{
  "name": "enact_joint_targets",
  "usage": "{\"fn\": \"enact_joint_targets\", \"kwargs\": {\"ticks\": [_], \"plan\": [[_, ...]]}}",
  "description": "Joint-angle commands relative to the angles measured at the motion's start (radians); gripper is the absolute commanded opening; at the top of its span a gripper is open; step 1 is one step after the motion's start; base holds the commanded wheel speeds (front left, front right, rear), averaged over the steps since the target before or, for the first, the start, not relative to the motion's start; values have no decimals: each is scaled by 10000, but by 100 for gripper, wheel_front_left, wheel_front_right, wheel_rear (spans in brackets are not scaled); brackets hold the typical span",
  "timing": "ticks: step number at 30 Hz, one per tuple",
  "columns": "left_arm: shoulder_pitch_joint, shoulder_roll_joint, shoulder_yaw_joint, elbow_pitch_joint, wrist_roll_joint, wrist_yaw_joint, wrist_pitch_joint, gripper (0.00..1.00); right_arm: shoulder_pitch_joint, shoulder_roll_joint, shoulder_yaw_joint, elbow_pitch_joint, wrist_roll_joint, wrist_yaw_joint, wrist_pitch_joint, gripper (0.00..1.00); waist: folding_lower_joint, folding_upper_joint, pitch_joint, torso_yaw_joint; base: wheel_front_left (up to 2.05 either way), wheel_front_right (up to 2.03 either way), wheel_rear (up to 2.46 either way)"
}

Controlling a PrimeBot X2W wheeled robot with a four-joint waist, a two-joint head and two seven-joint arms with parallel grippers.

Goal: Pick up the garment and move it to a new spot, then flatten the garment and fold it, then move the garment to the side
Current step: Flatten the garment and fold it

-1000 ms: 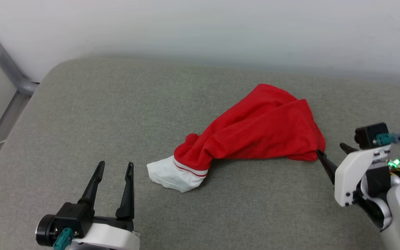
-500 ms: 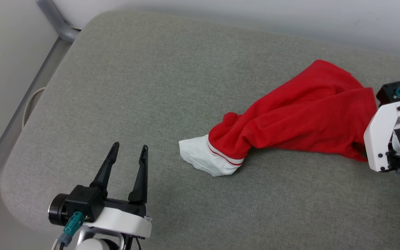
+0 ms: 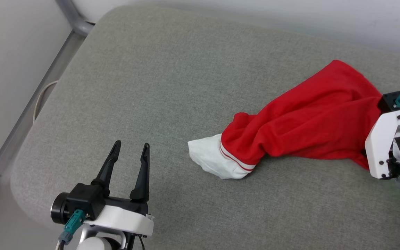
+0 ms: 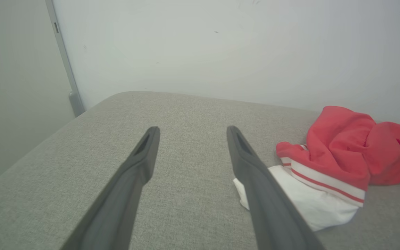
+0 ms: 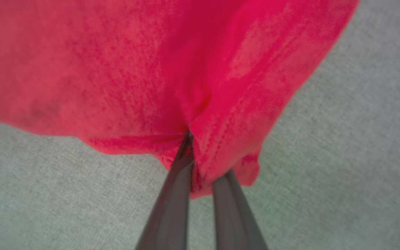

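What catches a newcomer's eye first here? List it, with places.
A bunched red shirt lies at the right of the gray cushion, its white sleeve pointing toward the middle. The right claw pinches the shirt's red edge at the far right. The left claw stands open over bare cushion at the lower left.

Left end effector [image 3: 130,147] low at left, fingers spread wide, pointing forward. Right end effector [image 5: 205,156] at right, fingers pinched on garment [image 5: 116,69] edge.
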Motion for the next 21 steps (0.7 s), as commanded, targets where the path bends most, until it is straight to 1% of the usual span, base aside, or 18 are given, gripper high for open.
{"fn": "enact_joint_targets", "kwargs": {"ticks": [1,4,8,12,15,17,18,21], "plan": [[83,-22,19,16,36,45,-26,100,388,-47,49,179,116,-17,11,0,-1,-1,-149,-122,0,0,0],[226,-22,121,86,101,26,-26,100,528,-143,99,-103,411,-17,-170,0,-1,-1,-501,-387,0,0,0],[468,-21,273,145,204,-29,-26,100,1012,-423,272,-955,1065,-16,-257,0,-1,-1,-1066,-865,0,0,0],[731,-20,468,105,348,-75,-26,100,1935,-701,-119,-1927,1522,-16,-222,0,-1,-1,-1593,-1399,0,0,0],[960,-19,622,84,390,-82,-26,100,2910,-803,-676,-2685,1601,-16,17,0,-1,-1,-1845,-1795,0,0,0],[1061,-19,679,100,418,-97,-26,100,3666,-708,-1213,-3152,1461,-16,122,0,-1,-1,-1963,-2037,0,0,0],[1211,-19,778,130,427,-134,-26,100,4958,-228,-2010,-3666,1341,-14,335,0,-1,-1,-2066,-2384,0,0,0],[1212,-19,734,172,458,-169,-26,100,6004,132,-2651,-4216,1144,-14,477,0,-1,-1,-2095,-2639,0,0,0]]}}
